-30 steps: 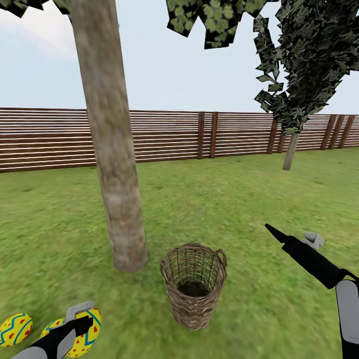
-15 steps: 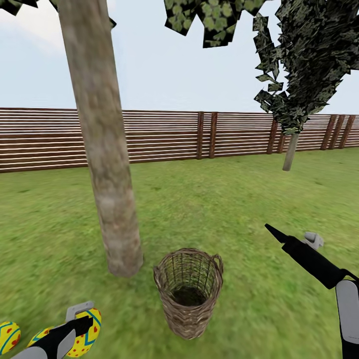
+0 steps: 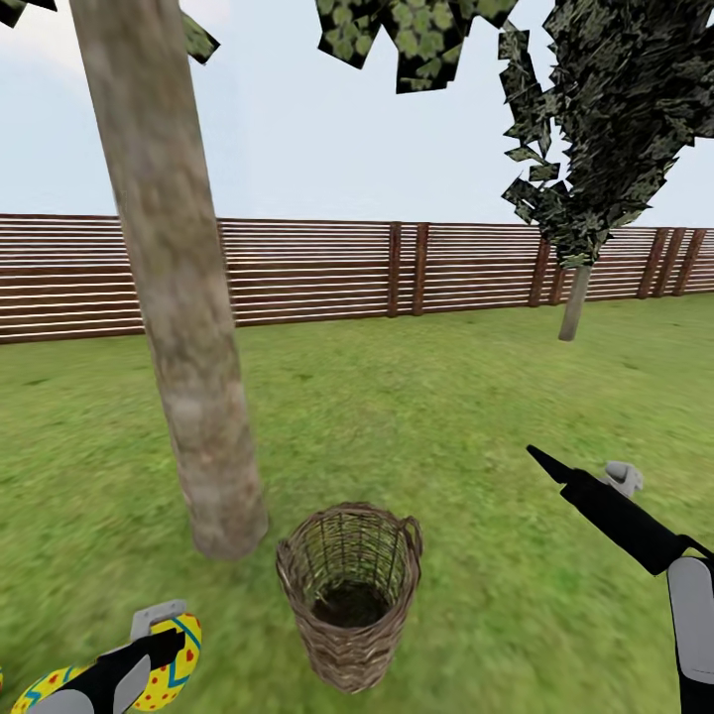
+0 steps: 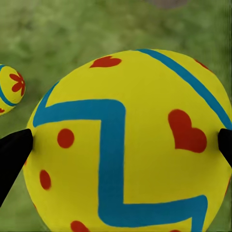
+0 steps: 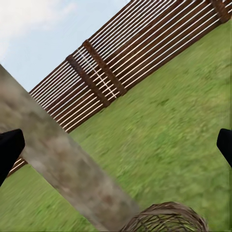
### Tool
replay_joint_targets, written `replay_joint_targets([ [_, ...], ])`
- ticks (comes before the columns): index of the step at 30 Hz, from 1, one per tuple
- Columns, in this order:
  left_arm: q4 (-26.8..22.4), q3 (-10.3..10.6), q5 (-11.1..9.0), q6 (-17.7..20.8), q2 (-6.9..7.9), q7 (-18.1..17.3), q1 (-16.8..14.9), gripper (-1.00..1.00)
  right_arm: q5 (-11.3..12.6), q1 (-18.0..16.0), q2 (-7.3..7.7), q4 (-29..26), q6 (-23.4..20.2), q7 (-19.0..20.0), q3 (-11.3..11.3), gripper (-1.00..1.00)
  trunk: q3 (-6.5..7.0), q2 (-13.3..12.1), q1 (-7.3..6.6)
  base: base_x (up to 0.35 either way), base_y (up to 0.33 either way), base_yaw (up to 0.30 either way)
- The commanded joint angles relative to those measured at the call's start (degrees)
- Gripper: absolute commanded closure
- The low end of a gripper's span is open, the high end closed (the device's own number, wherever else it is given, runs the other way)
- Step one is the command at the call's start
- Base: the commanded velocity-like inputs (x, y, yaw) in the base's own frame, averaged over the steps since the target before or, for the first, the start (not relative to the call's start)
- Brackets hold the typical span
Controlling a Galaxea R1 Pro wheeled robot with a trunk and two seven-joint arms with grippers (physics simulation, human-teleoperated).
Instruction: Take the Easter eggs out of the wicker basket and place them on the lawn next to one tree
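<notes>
My left gripper (image 3: 164, 640) is shut on a yellow Easter egg (image 3: 177, 654) with a blue zigzag and red hearts, low at the head view's left. In the left wrist view this egg (image 4: 125, 145) sits between the two black fingertips (image 4: 13, 150), above the grass. A second egg (image 4: 9, 89) lies on the lawn (image 3: 446, 416) beside it, and an egg (image 3: 40, 689) peeks out behind my left arm. The wicker basket (image 3: 347, 595) stands upright just right of the thick tree (image 3: 178, 347); inside I see only a dark bottom. My right gripper (image 3: 585, 468) hangs open to the basket's right.
A brown slatted fence (image 3: 327, 273) closes the garden at the back. A thin-trunked tree (image 3: 573, 302) with dark low foliage stands at the far right by the fence. Grass stretches between the basket and the fence.
The whole picture has shifted, so the camera moved: tree and basket now sit further left and lower. Both arms keep their pose, and the left gripper still holds its egg.
</notes>
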State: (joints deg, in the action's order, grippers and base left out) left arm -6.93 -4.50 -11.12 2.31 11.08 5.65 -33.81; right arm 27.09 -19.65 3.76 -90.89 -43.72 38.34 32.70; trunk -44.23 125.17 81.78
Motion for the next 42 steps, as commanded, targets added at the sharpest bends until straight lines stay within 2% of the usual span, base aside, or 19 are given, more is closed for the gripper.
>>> replay_joint_targets([
  [1,-0.1,-0.42,-0.13,0.24,-0.01,0.06,0.04,1.0,0.16,-0.07,-0.01,0.01,-0.36,0.15,0.08,-1.0,-0.06,0.02,0.01,0.263,-0.173,0.0],
  [9,-0.1,-0.42,-0.13,0.24,-0.12,0.06,0.02,1.0,0.16,-0.06,0.0,0.01,-0.36,0.12,0.03,-1.0,-0.06,0.02,0.01,0.178,-0.13,0.0],
  [18,-0.1,-0.42,-0.21,0.24,-0.18,0.02,-0.02,1.0,0.16,-0.09,0.01,0.01,-0.32,0.16,0.14,-1.0,-0.06,0.02,0.01,0.019,-0.013,0.0],
  [42,-0.1,-0.42,-0.21,0.24,-0.18,-0.11,0.06,1.0,0.17,-0.07,-0.07,0.01,-0.35,0.22,-0.09,-1.0,-4.37,9.65,5.28,0.0,0.0,0.0],
])
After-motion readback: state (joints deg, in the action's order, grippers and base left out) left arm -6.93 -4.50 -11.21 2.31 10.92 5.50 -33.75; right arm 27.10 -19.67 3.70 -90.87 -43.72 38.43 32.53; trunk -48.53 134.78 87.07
